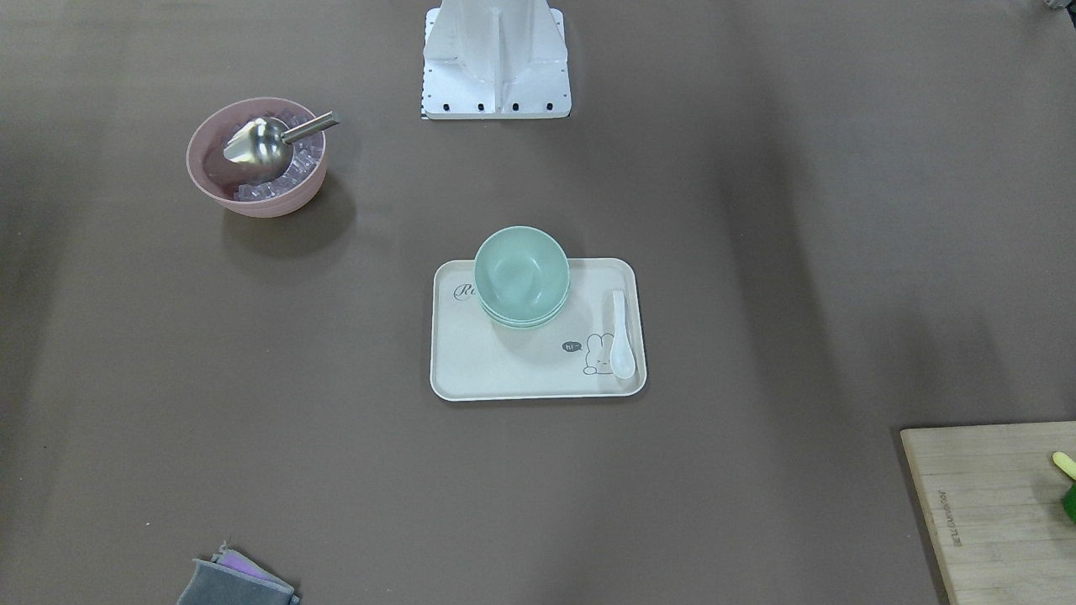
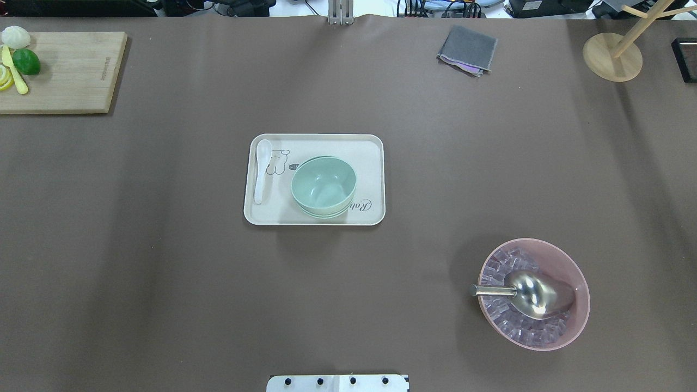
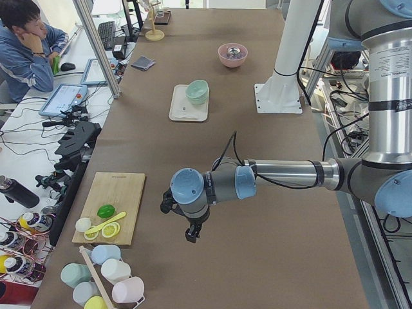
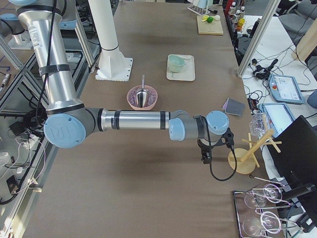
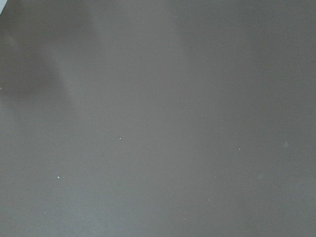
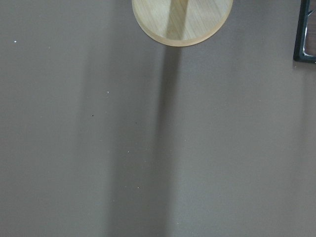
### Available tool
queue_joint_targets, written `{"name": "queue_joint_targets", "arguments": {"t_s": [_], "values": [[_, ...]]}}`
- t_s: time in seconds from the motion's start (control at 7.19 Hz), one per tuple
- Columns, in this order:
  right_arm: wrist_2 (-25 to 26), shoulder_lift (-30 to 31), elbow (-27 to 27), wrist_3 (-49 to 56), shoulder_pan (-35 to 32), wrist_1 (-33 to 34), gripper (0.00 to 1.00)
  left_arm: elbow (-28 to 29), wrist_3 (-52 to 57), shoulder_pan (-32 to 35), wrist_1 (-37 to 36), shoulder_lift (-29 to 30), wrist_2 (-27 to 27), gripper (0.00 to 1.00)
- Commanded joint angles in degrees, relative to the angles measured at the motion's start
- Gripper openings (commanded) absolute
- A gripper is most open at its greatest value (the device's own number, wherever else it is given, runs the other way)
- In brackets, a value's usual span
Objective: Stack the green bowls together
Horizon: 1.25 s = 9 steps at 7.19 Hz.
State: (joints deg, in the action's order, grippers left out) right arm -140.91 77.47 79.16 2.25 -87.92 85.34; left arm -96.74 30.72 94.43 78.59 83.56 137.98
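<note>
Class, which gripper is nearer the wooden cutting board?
Left. The left gripper hangs beside the cutting board; the right gripper is at the opposite end, near the wooden stand.

Brown table cover (image 5: 197, 98) fills view, w/ soft shadow (image 5: 29, 74) upper left & few pale specks (image 5: 58, 177).

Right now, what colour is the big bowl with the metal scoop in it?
The big bowl is pale pink, clearest in the overhead exterior view.

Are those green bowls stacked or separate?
Stacked: the green bowls sit nested upright on the tray, extra rims showing beneath the top one.
</note>
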Motion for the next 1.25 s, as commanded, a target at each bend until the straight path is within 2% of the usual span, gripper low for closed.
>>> {"name": "queue_joint_targets", "arguments": {"t_s": [0.0,0.14,0.42,1.11], "values": [[0.02,-0.12,-0.06,-0.05,0.38,0.0,1.0,1.72,-0.05,0.06,0.16,0.99,1.4,0.98],[0.02,-0.12,0.03,-0.05,0.38,0.0,1.0,2.33,-0.14,0.14,0.07,0.99,1.5,0.98],[0.11,-0.12,-0.06,-0.05,0.38,0.0,1.0,2.25,-7.92,0.14,0.16,1.25,1.59,0.98],[0.11,-0.12,0.03,-0.05,0.38,-0.09,1.0,3.82,-8.05,0.23,3.41,1.34,1.68,0.98]]}}
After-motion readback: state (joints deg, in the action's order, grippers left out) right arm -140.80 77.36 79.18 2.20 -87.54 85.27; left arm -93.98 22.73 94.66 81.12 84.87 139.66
